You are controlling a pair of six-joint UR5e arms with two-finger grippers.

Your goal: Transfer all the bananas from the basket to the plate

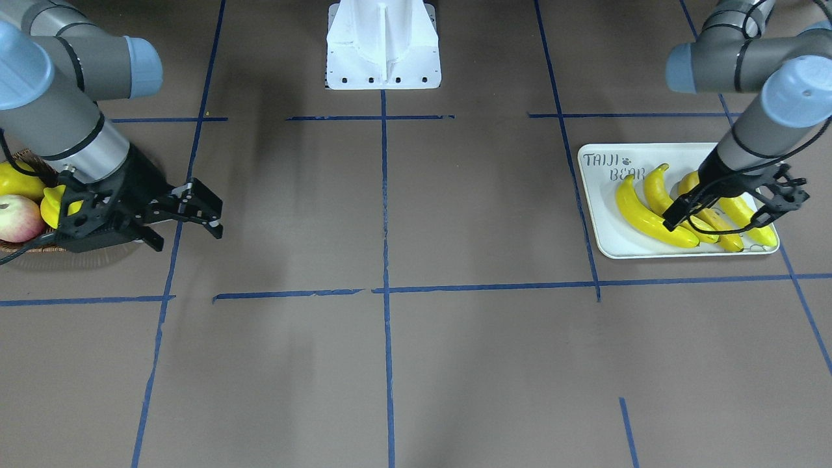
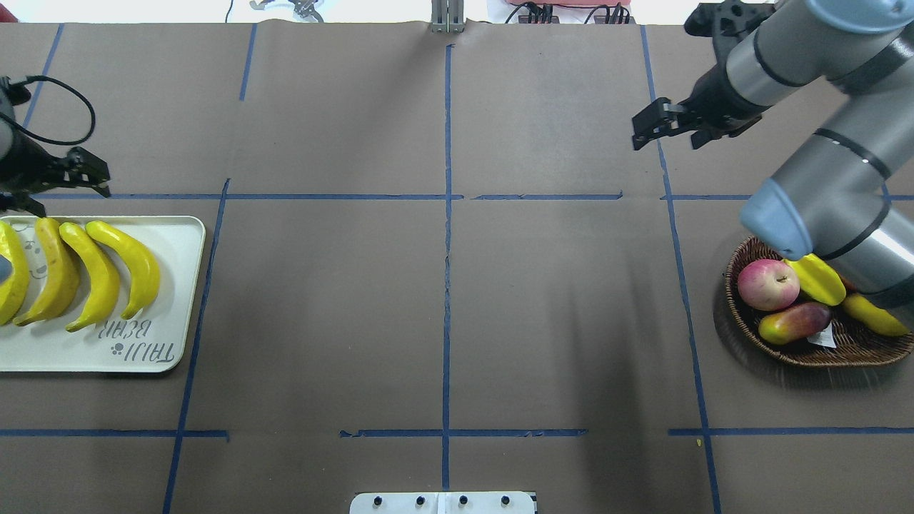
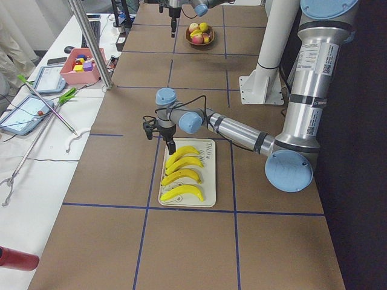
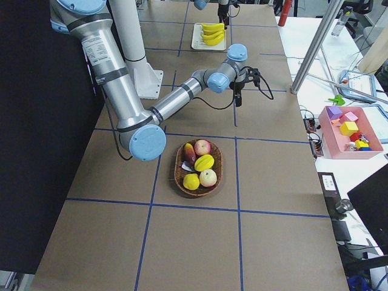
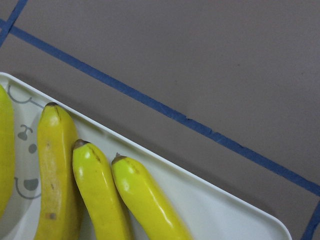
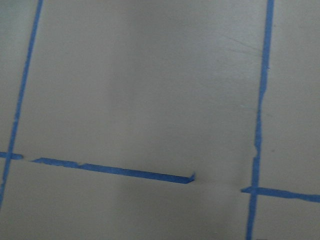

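Four bananas [image 2: 132, 268] lie side by side on the plate [image 2: 178, 235] at the table's left end; they also show in the front view [image 1: 650, 214] and, by their tips, in the left wrist view [image 5: 95, 190]. My left gripper [image 2: 68, 193] hangs open and empty just above the far ends of the bananas, as the front view [image 1: 718, 218] also shows. The basket [image 2: 742, 335] sits at the right end and shows no banana. My right gripper [image 2: 670, 137] is open and empty, over bare table beyond the basket's far side; it also shows in the front view [image 1: 185, 233].
The basket holds two apples [image 2: 767, 284], a starfruit [image 2: 817, 278], a mango [image 2: 792, 321] and a yellow pear [image 2: 875, 314]. My right arm's elbow overhangs the basket. The white robot base [image 1: 383, 45] stands at the table's middle edge. Blue tape lines grid the brown table.
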